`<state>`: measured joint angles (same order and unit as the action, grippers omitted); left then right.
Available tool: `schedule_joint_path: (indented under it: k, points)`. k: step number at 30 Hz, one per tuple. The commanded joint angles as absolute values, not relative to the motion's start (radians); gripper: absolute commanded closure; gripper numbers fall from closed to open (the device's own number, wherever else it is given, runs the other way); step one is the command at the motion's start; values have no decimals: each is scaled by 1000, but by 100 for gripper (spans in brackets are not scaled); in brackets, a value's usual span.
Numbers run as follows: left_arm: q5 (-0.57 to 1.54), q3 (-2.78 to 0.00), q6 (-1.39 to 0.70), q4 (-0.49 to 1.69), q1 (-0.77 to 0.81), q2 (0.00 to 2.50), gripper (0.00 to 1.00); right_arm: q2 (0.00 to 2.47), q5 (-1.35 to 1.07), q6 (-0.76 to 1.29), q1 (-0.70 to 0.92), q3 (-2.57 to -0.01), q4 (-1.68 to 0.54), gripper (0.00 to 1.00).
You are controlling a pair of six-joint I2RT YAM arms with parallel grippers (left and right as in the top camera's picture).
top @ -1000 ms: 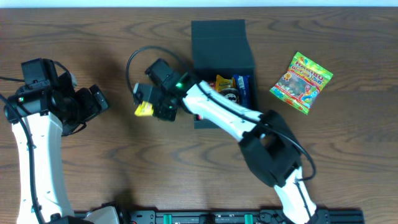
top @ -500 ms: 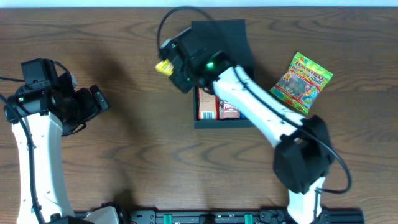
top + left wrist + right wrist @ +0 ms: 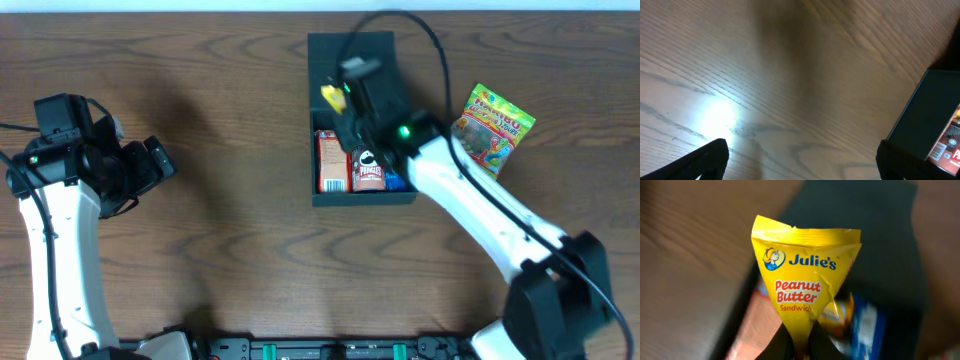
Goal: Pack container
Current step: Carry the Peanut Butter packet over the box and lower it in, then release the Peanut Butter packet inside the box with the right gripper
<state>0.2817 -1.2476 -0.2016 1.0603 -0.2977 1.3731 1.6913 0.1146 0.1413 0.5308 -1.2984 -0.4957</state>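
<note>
Dark wood-grain surface (image 3: 200,260) fills the overhead view. The teal container (image 3: 362,198) sits near its far edge, lid flap open behind. The right arm (image 3: 480,215) now reaches across the container; a second ago it hung left of it. The left arm (image 3: 55,230), well left of the container, is unmoved, jaws wide. The gummy packet (image 3: 488,130) lies unmoved to the container's right. The right jaws pinch a yellow sandwich packet (image 3: 805,295) above the container's back edge.

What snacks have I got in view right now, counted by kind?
Julie's Peanut Butter Sandwich packet: 1
red Pringles pack: 1
orange-red packet: 1
blue packet: 1
gummy candy bag: 1
other yellow packet: 1
Total: 6
</note>
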Motion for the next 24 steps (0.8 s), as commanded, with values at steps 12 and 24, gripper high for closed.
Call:
schedule_joint_path:
  k: [12, 24]
  points:
    - [281, -1243, -195, 1061, -302, 1378, 5, 1491, 251, 389, 443, -979, -454, 89]
    - [281, -1243, -195, 1061, -302, 1378, 5, 1491, 250, 434, 445, -914, -455, 76]
